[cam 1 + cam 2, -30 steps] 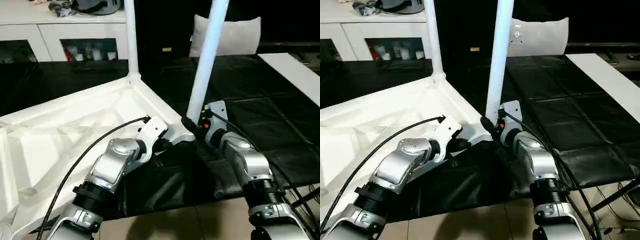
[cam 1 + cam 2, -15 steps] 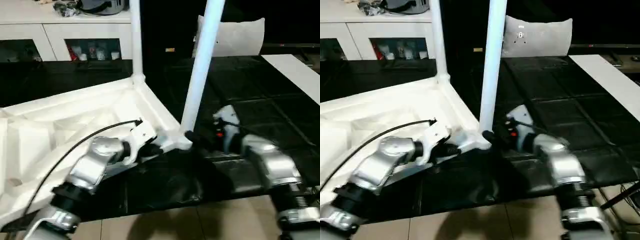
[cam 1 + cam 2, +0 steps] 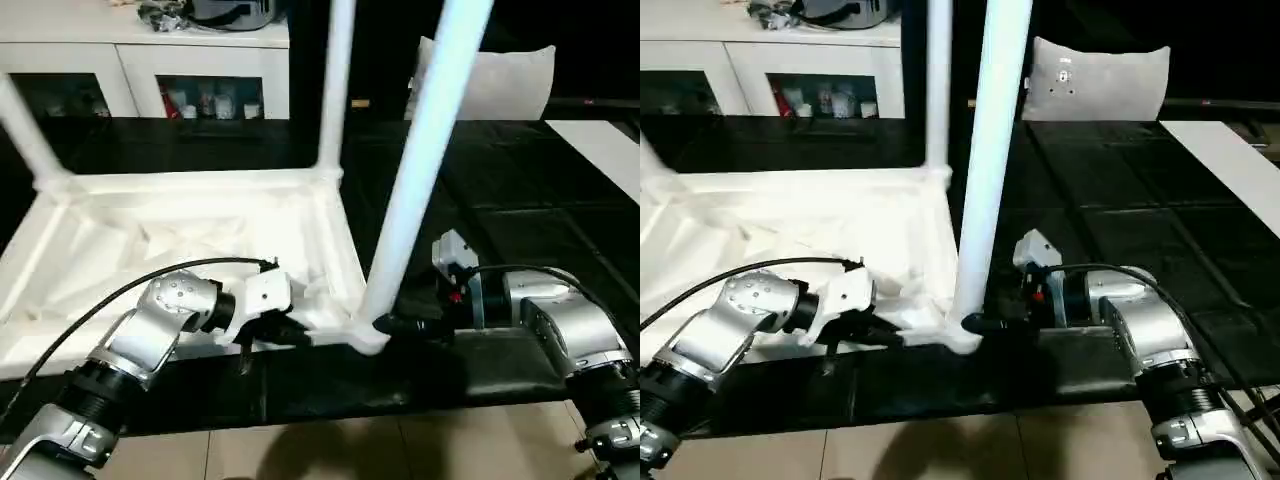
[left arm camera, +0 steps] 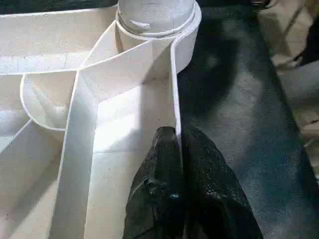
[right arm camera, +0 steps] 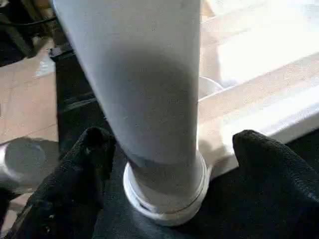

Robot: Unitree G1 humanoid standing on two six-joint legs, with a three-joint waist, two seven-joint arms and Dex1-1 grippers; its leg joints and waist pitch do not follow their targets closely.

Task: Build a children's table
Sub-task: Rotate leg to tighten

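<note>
Below my head camera, the children's table (image 3: 190, 235) lies upside down on a black mat (image 3: 560, 210), its ribbed white underside facing up. I count three legs standing in corner sockets: a near leg (image 3: 425, 150) that rises out past the picture's upper edge, a far leg (image 3: 333, 85) at the corner behind it, and a slanting leg (image 3: 25, 125) at the far left corner. My left arm reaches in from the lower left, elbow bent, its silver forearm pointing right; my left gripper (image 3: 285, 335) sits at the table's near edge, close to the near leg's socket. My right arm comes in from the lower right and bends back toward the left, so my right gripper (image 3: 390, 325) meets the base of that same leg. Behind the mat stand a white cabinet (image 3: 150, 75) and a pale cushion (image 3: 500, 80).

Along my left wrist, the two black fingers (image 4: 164, 194) are pressed together on the thin upright wall of the table's rim, one finger inside it and one outside. Just ahead, the leg sits in its round socket (image 4: 157, 25), with ribs running off from it.

Along my right wrist, the leg fills the middle, tapered and plain white, seated in the socket ring. My two fingers (image 5: 79, 169) stand spread wide, one on each side of the leg's base, and I cannot tell whether either one touches it.
</note>
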